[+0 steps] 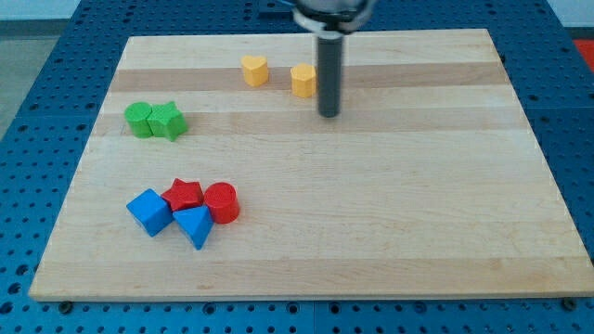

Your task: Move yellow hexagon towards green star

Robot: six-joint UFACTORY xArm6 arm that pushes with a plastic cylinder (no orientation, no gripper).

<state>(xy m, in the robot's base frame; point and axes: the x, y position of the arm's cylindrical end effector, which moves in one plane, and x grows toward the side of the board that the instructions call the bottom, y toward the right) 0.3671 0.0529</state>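
Standing just to the view's right of a yellow block, my tip (329,114) rests on the wooden desk (390,213) — a plain rod end, a tool with nothing to open or close and nothing held. That block, the yellow hexagon (303,81), sits close against the rod's left side; whether they touch I cannot tell, since the rod covers the block's right edge.

Taking the yellow hexagon as landmark: a second yellow block (254,70) of less certain shape lies near it on the view's left, slightly higher toward the view's top. Further left and lower sits a green pair, touching each other — the green star (169,121) on the nearer side and a rounder green block (140,120) beyond it. The star is well apart from the hexagon.

Far below and left of the hexagon, toward the view's bottom, four blocks cluster together: a blue cube (148,211), a red star (184,196), a red cylinder (222,202) and a blue triangular block (195,225), each touching or just beside its neighbour.
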